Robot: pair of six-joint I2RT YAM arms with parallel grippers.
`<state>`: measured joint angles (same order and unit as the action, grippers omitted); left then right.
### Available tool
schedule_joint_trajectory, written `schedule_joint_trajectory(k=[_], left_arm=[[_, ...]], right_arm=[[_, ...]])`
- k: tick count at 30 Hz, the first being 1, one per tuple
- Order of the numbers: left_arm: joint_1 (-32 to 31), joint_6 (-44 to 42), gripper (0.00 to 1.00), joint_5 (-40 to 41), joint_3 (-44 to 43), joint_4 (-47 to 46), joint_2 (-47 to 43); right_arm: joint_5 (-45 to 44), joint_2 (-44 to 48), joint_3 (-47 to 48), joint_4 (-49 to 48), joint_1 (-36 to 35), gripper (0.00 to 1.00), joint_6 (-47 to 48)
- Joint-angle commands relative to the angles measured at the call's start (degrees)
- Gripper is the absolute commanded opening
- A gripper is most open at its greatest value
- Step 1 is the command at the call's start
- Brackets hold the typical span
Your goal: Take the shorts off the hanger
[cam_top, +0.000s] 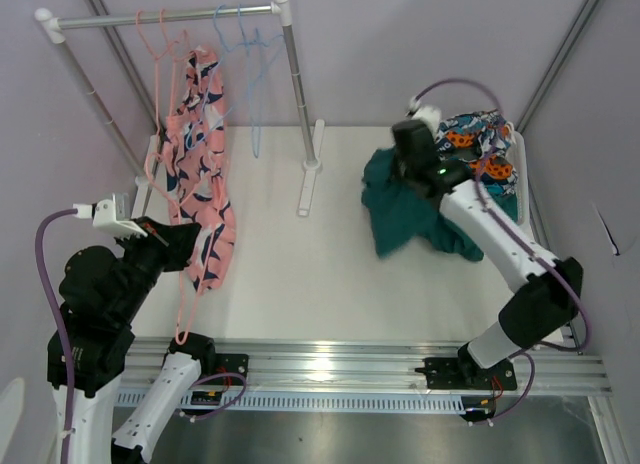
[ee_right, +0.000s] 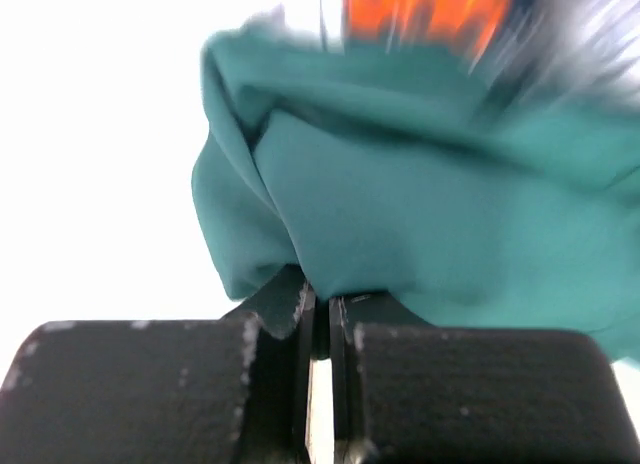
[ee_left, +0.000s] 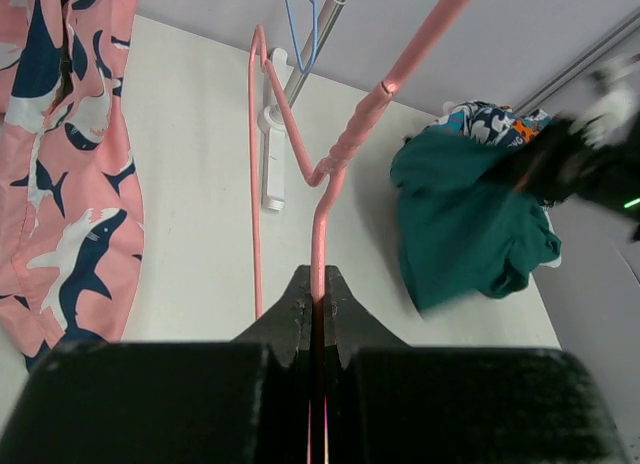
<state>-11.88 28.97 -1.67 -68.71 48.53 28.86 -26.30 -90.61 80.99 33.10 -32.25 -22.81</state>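
The pink shark-print shorts (cam_top: 200, 169) hang below the rack rod at the left; they also show in the left wrist view (ee_left: 70, 164). My left gripper (cam_top: 185, 242) is shut on the wire of a pink hanger (ee_left: 330, 174), right beside those shorts (ee_left: 318, 289). The teal green shorts (cam_top: 405, 219) hang over the table at the right. My right gripper (cam_top: 403, 176) is shut on their upper edge (ee_right: 320, 302), with teal cloth (ee_right: 430, 214) filling the view. Navy shorts with orange print (cam_top: 470, 134) lie behind them.
A white rack (cam_top: 165, 19) stands at the back left, its post base (cam_top: 310, 174) on the table. Blue hangers (cam_top: 250, 54) and a pink hanger (cam_top: 150, 34) hang empty on the rod. A white basket (cam_top: 520, 154) at the right holds the navy shorts.
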Motion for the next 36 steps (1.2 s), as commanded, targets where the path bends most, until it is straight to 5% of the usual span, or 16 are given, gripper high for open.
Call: schedule_joint_trajectory(k=[1,9,20,30,33,36], left_arm=[[-0.34,0.12,0.00,0.09,-1.08,-2.65,1.19],[-0.34,0.12,0.00,0.09,-2.66,-3.09,3.22],[-0.34,-0.58,0.00,0.53,-5.21,-3.09,6.91],[-0.34,-5.06,0.00,4.83,-13.46,-3.18,14.27],[-0.34,-6.64,0.00,6.07,-19.17,-3.71,18.23],[-0.34,-7.96,0.00,6.50,-24.36,-5.46,23.42]], right_arm=[[-4.19,5.79,13.82,0.65,7.10,0.00,5.57],[-2.52,-2.99,31.07,0.39,23.36,0.00,7.00],[-1.11,-25.20,27.73,-7.61,33.92,0.00,0.40],[0.97,-28.66,17.19,-9.37,35.85,0.00,-1.36],[3.71,-25.34,13.08,-10.77,36.20,0.96,-0.14],[4.33,-19.02,9.72,-12.01,36.12,0.99,0.13]])
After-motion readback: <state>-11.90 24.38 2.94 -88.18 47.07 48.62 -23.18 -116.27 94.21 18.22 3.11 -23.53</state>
